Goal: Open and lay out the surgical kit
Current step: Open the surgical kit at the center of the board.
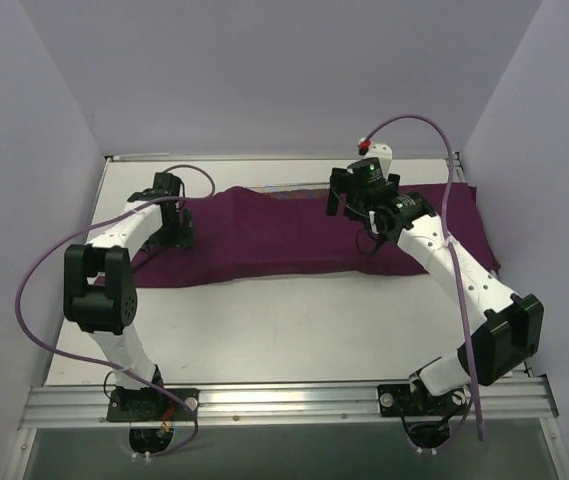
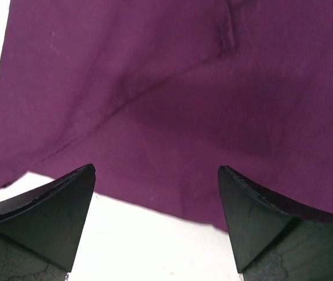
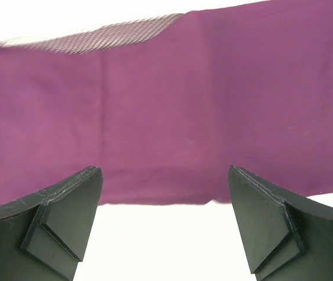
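The surgical kit lies under a dark purple cloth wrap (image 1: 284, 235) spread across the far half of the table. In the right wrist view a strip of silver wire-mesh tray (image 3: 113, 36) peeks out beyond the cloth's (image 3: 172, 111) far edge. My left gripper (image 1: 174, 230) hovers open over the cloth's left end; its view shows the near hem and a fold in the cloth (image 2: 172, 99) between the empty jaws of the left gripper (image 2: 156, 175). My right gripper (image 1: 349, 205) stands open above the cloth's right-centre, and in its own view the right gripper (image 3: 165, 172) holds nothing. No instruments show.
White table (image 1: 284, 330) runs bare between the cloth and the arm bases. Lilac walls close in on the left, back and right. A purple cable (image 1: 419, 122) loops above the right arm, and another cable (image 1: 34, 270) hangs left of the left arm.
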Controlling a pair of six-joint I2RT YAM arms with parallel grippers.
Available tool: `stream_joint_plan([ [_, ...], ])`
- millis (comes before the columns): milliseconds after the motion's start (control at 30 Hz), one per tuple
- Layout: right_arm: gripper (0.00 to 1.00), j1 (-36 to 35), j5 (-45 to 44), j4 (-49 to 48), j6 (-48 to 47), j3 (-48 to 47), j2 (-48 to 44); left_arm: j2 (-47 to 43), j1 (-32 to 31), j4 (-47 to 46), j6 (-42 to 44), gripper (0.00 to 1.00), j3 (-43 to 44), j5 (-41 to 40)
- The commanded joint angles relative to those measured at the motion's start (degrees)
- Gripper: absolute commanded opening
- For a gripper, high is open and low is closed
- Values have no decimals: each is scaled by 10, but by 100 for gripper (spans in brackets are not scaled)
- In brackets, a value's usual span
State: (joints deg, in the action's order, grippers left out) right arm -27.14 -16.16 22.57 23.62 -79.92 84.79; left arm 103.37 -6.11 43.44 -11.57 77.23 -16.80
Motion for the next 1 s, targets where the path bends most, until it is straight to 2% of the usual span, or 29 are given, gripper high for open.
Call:
stream_joint_plan([
  [0, 91, -17, 25, 28, 14, 25, -37, 29, -8, -77, 26, 95, 39, -59],
  [100, 91, -19, 25, 20, 15, 65, -72, 59, -13, -110, 30, 92, 61, -70],
  [300, 92, -16, 24, 26, 9, 100, -108, 138, -18, -142, 46, 90, 120, -153],
  [467, 92, -15, 36, 23, 15, 114, -110, 180, -19, -158, 39, 88, 158, -141],
  [600, 92, -15, 44, 22, 20, 115, -102, 180, -22, -172, 32, 88, 160, -80],
  [833, 92, -15, 45, 14, 23, 121, -93, 158, -27, -177, 10, 88, 156, -55],
  [967, 92, -13, 50, 6, 26, 126, -93, 199, -28, -138, 6, 88, 191, -66],
])
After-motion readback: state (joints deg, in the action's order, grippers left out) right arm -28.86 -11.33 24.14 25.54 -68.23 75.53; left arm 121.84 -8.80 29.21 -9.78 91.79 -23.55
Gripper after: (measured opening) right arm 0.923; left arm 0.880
